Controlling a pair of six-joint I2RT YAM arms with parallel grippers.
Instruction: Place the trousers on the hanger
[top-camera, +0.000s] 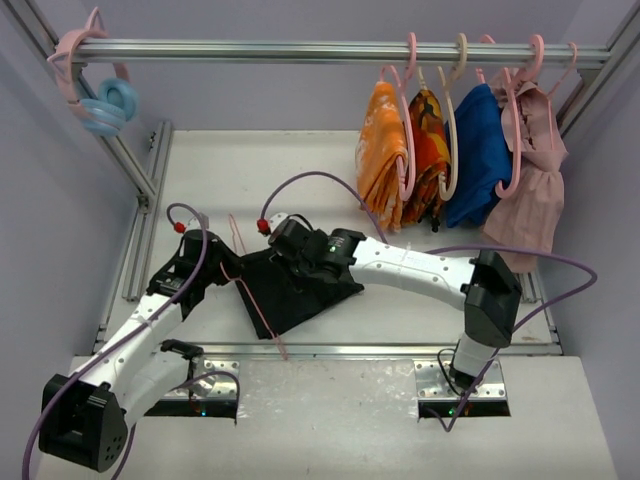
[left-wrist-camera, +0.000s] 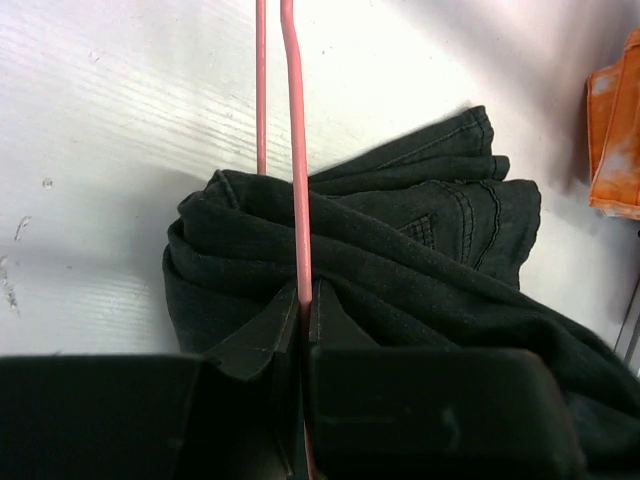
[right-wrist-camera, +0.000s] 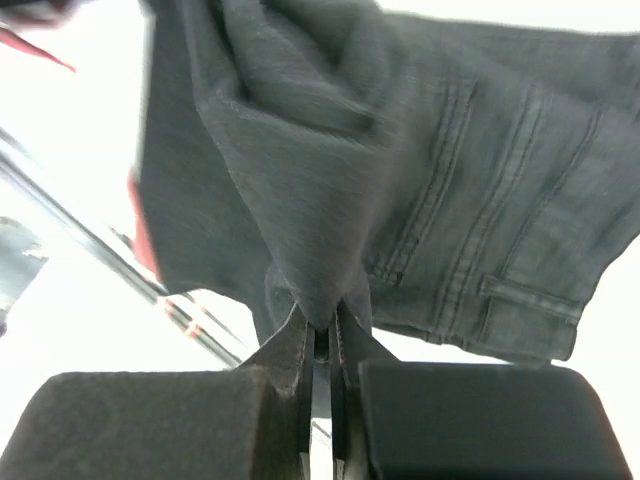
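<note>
1. The trousers lie bunched in a dark heap on the white bench, left of centre and between the 2 arms.
2. The hanger, a thin pink wire, lies slanted across the left part of the heap, with one end reaching toward the near edge of the bench.
3. The left claw is clenched on the hanger's wire. In the left wrist view one strand runs from the fingers over the black fabric, while a 2nd strand disappears behind the cloth's far edge.
4. The right claw is clenched on a pinched fold of the trousers – the cloth rises in a peak from the fingertips, with a seamed pocket to the right.
5. On the far rail hang orange patterned cloths, a blue garment and a pale pink garment – all to the right, well apart from the trousers.
</note>
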